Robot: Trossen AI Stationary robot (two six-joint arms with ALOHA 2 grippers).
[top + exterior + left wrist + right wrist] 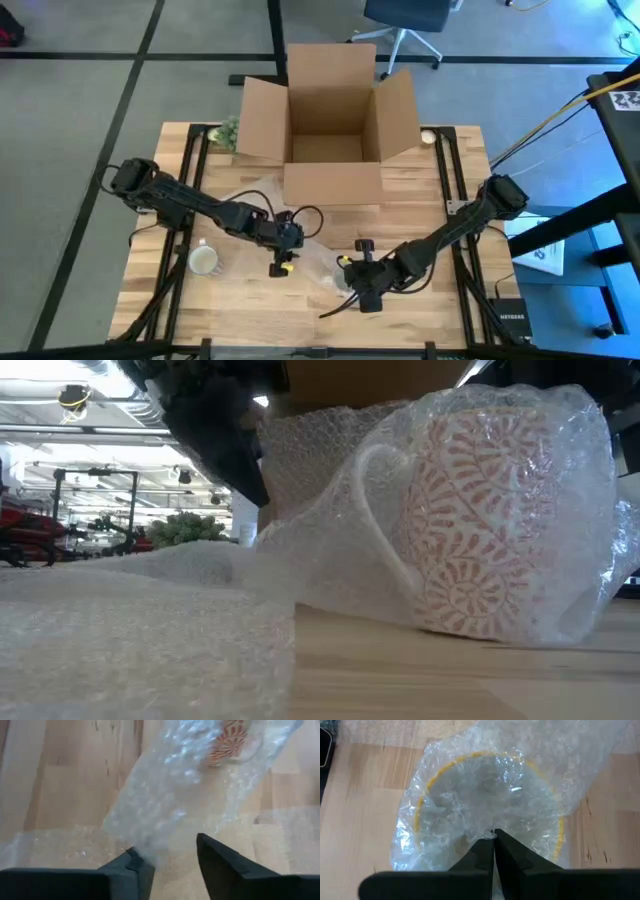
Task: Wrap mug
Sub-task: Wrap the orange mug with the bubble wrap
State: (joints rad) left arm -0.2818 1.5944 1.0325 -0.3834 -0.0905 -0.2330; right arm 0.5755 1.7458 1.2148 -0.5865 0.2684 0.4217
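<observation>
While the patterned mug is largely swathed in bubble wrap, loose film is pinched by the right gripper; the left gripper is held open

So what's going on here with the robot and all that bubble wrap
The robot is wrapping a patterned mug in bubble wrap on the wooden table. The right gripper is shut on the wrap, pinching it over the mug's open mouth. The left gripper is open over the loose sheet trailing from the mug. A second, plain mug sits unwrapped near the left arm, and an open cardboard box waits at the table's far side.
</observation>
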